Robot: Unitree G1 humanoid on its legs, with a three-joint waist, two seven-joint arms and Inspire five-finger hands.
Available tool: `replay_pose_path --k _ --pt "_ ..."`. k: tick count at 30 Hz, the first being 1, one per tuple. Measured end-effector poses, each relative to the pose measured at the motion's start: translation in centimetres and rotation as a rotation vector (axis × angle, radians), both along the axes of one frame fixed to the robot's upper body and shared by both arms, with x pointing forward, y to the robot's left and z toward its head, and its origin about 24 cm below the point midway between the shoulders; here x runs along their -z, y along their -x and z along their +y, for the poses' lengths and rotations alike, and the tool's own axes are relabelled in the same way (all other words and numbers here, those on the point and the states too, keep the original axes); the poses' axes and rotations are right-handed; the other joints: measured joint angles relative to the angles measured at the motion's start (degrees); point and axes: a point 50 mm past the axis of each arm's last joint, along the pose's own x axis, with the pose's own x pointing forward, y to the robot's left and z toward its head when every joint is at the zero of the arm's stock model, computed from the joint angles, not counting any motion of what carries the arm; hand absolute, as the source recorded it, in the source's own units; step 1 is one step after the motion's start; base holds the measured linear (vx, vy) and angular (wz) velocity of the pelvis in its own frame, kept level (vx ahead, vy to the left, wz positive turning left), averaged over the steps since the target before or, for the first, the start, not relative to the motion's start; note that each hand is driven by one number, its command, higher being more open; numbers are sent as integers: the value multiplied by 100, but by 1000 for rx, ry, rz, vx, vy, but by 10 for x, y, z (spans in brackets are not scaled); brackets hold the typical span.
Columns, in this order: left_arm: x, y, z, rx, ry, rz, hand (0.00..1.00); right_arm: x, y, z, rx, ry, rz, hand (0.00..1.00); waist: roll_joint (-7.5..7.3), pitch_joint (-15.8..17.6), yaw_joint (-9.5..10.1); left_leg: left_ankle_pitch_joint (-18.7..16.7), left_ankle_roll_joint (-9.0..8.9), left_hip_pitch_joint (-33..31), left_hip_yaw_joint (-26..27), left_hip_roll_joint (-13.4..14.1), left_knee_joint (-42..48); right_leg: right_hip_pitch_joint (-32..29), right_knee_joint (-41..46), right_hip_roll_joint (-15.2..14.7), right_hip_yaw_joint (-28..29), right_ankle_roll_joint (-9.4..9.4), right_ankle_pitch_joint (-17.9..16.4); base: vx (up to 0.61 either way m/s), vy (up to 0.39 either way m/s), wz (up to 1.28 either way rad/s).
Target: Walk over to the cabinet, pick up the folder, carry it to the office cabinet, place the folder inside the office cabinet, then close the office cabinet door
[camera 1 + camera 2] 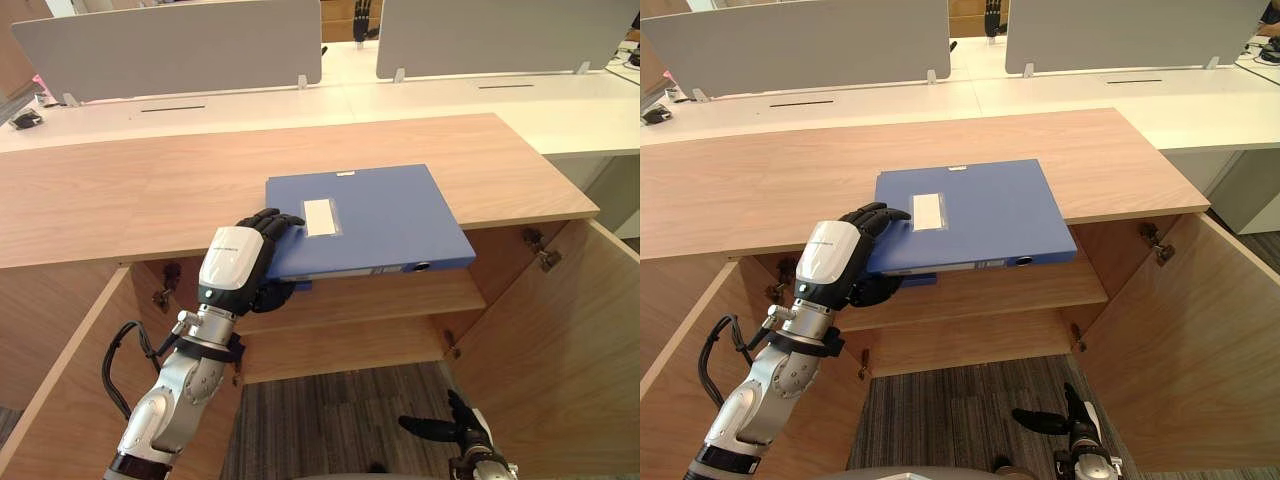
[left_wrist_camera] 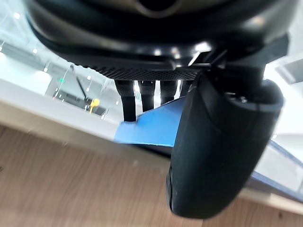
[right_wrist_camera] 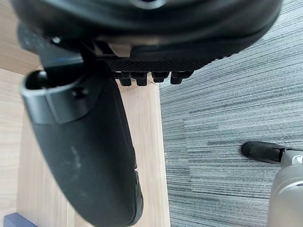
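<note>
left hand (image 1: 240, 265) closing on 1 blue folder (image 1: 385, 220) on cabinet top (image 1: 120, 190); right hand (image 1: 462, 425) relaxed; w/ 2 doors (image 1: 560, 330) open.

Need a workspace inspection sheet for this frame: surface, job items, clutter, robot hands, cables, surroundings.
Surface: wooden cabinet top.
Job's things: blue folder flat on top, near edge overhanging the front; cabinet doors both open, shelf inside.
Clutter: small dark object on the white desk, far left.
Robot hands: left robot hand closing on the folder's near left corner, fingers above, thumb below; right robot hand low over the carpet, open, empty.
Cables: black cable looped beside the left robot arm.
Surroundings: grey divider panels behind the desk.
</note>
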Motion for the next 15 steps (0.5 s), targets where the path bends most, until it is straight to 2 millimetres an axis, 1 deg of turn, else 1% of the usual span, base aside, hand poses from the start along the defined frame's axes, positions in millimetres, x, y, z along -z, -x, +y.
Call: replay_pose_path --k 3,5,6,7,8,12,13,14,15 --pt "-9 0 -1 3 32 -41 0 1 0 2 4 -8 -2 100 10 -60 -52 32 49 26 25 -51 -114 0 -86 -35 19 48 39 1 14 -3" --pt "-5 2 -2 6 34 -15 0 1 -1 5 16 -22 -8 100 16 -67 -93 37 58 33 47 -75 -145 -11 -96 -61 44 58 46 0 18 -6" --pt "-5 5 -4 9 66 -10 0 1 -1 7 29 -34 -9 100 5 -68 -86 31 65 27 76 -84 -148 -32 -96 -67 88 66 51 -12 19 -21" --pt "-13 19 -12 53 219 -24 0 3 0 14 101 -85 -25 100 -5 -68 -83 -2 95 24 141 -103 -149 -51 -95 -79 167 70 53 -24 -7 -21" --pt "-15 24 -15 74 261 -29 0 3 0 15 131 -94 -34 100 -5 -68 -80 -13 94 24 155 -100 -142 -52 -94 -77 181 69 53 -22 -16 -14" --pt "-18 28 -21 99 307 -25 0 -1 -3 13 183 -107 -69 100 -6 -68 -80 -20 97 23 165 -97 -134 -56 -81 -73 194 70 53 -33 -27 -2" --pt "-20 32 -22 105 345 -27 0 -6 -6 12 226 -119 -113 100 -5 -68 -89 -20 98 18 174 -97 -134 -66 -80 -72 202 71 54 -28 -23 -7" --pt "-24 39 -23 132 451 -19 0 -17 -11 12 310 -151 -205 100 -6 -67 -92 -27 101 7 218 -88 -134 -98 -72 -61 236 71 54 -30 -27 -17" --pt "-30 47 -23 180 615 -15 0 -31 -20 12 372 -187 -315 100 -7 -67 -94 -42 100 -1 273 -79 -125 -137 -55 -49 296 71 54 -26 -27 -19"
